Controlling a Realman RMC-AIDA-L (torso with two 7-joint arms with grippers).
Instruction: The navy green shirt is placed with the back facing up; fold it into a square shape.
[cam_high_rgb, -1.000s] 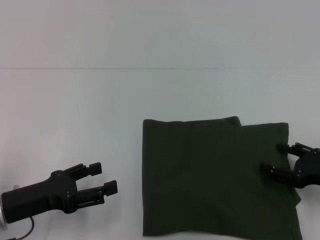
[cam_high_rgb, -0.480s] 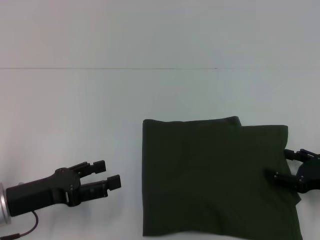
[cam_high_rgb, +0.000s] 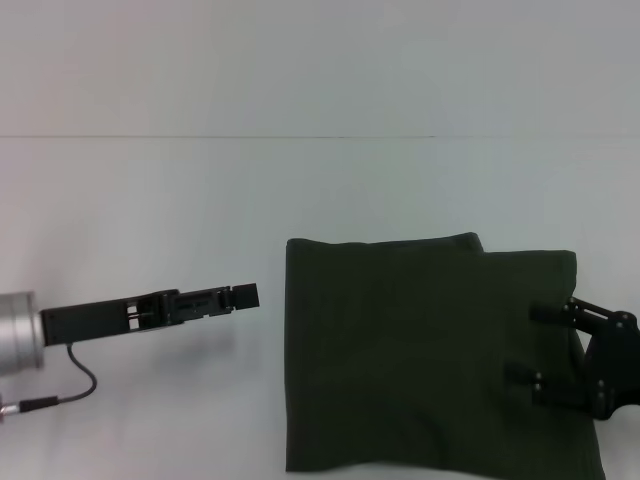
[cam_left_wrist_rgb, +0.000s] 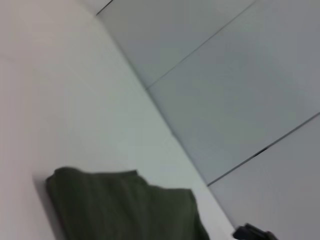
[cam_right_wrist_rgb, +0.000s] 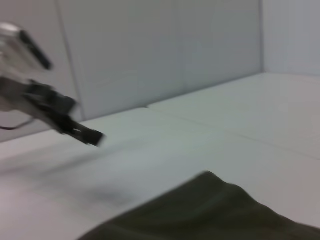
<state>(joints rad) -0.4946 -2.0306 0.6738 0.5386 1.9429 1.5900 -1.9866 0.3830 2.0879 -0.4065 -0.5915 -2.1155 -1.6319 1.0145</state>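
navy green shirt (cam_high_rgb: 430, 355), folded roughly square, plain side up, lying flat

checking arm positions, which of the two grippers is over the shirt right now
The right gripper: its open jaws hang over the right edge of the navy green shirt. The left gripper is over bare table, left of the shirt.

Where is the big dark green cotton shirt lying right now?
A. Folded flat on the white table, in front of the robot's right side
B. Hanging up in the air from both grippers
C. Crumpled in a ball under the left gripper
A: the head view shows the dark green cotton shirt folded into a flat, squarish shape on the white table, with the right gripper over its right edge and the left gripper off to its left, apart from it.
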